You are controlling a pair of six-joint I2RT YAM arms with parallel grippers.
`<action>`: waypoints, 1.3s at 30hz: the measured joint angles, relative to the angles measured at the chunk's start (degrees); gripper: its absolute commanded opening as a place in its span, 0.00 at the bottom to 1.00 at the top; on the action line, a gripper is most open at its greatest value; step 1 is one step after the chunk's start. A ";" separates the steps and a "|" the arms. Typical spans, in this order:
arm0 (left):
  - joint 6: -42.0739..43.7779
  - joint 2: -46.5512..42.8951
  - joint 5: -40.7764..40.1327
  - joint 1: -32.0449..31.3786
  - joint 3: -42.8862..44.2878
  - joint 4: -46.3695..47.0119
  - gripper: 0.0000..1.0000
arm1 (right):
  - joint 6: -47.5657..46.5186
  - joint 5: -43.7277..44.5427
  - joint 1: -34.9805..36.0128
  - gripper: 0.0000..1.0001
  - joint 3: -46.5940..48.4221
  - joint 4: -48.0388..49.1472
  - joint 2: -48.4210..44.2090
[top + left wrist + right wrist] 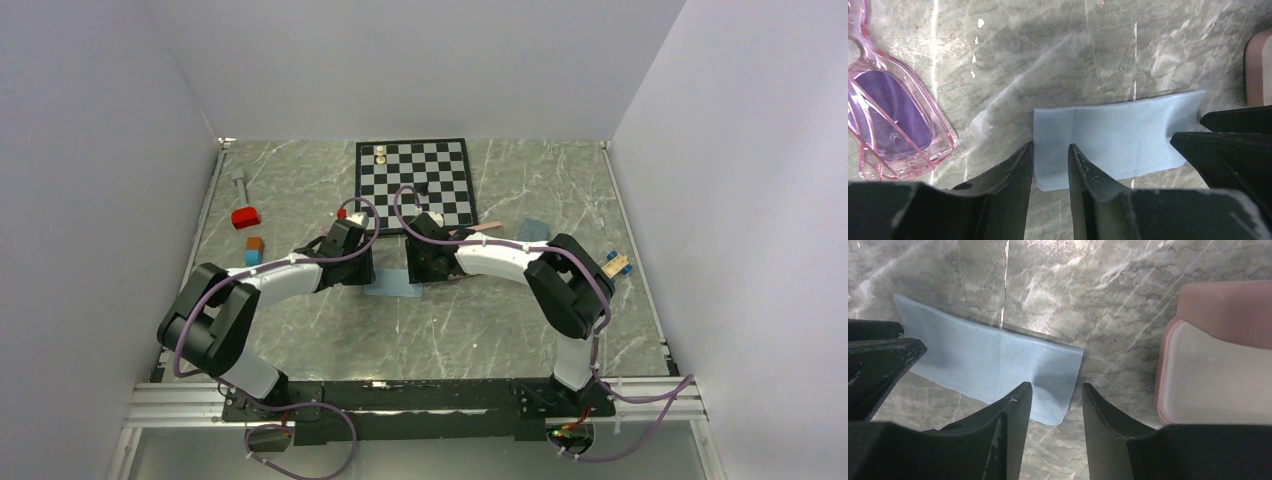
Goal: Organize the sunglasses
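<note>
The cloth (1128, 135) lies in the middle of the left wrist frame, the sunglasses (893, 115) at its left edge, the case (1260, 70) at its right edge.

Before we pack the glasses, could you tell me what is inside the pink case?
Only pale lining shows inside the pink case; its near part is hidden by the right gripper.

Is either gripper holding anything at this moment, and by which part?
Nothing is clamped. The left gripper and right gripper are open, each straddling one end of the light-blue cloth lying on the table.
</note>
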 measured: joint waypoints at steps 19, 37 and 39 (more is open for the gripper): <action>-0.98 1.68 -0.26 -0.98 1.09 -0.15 0.07 | 0.90 -0.24 -0.04 0.35 0.24 0.37 0.48; -1.11 1.92 0.33 -1.57 1.51 0.07 0.00 | 2.14 0.37 1.22 0.00 1.33 2.19 2.05; -1.16 1.66 1.03 -1.64 1.38 -0.04 0.00 | 1.70 0.63 1.31 0.00 0.79 2.75 1.68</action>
